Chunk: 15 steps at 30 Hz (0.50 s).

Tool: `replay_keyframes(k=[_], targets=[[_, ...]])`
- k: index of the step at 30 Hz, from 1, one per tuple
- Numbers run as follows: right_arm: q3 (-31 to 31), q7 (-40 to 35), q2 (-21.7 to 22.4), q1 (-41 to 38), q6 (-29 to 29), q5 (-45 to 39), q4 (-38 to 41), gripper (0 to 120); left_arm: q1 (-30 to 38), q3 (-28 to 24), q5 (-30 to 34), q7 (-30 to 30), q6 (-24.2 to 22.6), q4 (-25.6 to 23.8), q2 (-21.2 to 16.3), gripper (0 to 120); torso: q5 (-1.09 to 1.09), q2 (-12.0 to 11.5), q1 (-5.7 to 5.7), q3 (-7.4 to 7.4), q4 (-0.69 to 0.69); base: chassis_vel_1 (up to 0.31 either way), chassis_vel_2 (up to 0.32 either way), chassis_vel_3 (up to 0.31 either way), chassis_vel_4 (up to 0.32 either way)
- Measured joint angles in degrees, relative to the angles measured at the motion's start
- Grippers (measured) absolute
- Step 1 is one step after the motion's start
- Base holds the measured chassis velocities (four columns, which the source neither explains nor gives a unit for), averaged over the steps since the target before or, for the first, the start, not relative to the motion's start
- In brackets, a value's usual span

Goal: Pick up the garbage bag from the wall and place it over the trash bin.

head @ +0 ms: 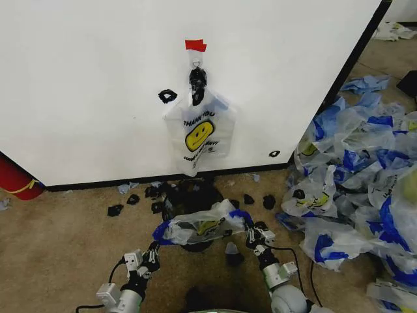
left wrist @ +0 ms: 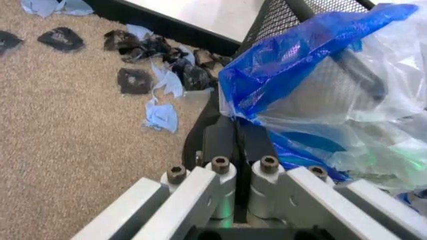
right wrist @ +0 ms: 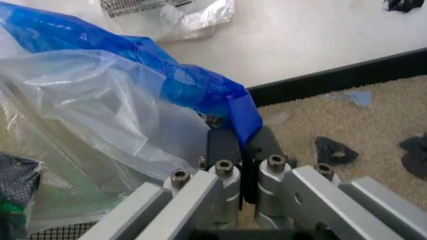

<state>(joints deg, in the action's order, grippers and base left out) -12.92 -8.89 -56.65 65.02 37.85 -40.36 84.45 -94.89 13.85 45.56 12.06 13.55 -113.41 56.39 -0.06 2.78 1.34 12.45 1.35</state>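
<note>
Both grippers — left point(head: 154, 253), right point(head: 255, 233) — pinch the blue handles of the garbage bag point(head: 199, 228), stretched across the trash bin point(head: 195, 199) rim by the wall point(head: 85, 78). Lower evenly, keeping the mouth taut.

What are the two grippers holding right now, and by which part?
Both hold one garbage bag stretched over the trash bin: left gripper and right gripper are each shut on a blue handle.

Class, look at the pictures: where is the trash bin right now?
The trash bin stands on the carpet at the wall's base, centre of the head view, under the stretched garbage bag.
</note>
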Motion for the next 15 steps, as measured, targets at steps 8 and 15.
replay_keyframes(k=[8, 15], targets=[[0.23, -0.29, 0.20, 0.23, -0.12, 0.33, 0.26, 0, 0.11, 0.16, 0.12, 0.12, -0.06, 0.15, -0.03, 0, 0.00, 0.00, 0.00, 0.00, 0.00, 0.000, 0.000, 0.000, 0.000], [0.80, -0.45, 1.12, 1.11, -0.48, 0.25, 2.47, 0, 0.67, 0.51, -0.08, 0.31, 0.28, -0.30, -0.21, 0, 0.01, 0.00, 0.00, 0.00, 0.00, 0.000, 0.000, 0.000, 0.000]])
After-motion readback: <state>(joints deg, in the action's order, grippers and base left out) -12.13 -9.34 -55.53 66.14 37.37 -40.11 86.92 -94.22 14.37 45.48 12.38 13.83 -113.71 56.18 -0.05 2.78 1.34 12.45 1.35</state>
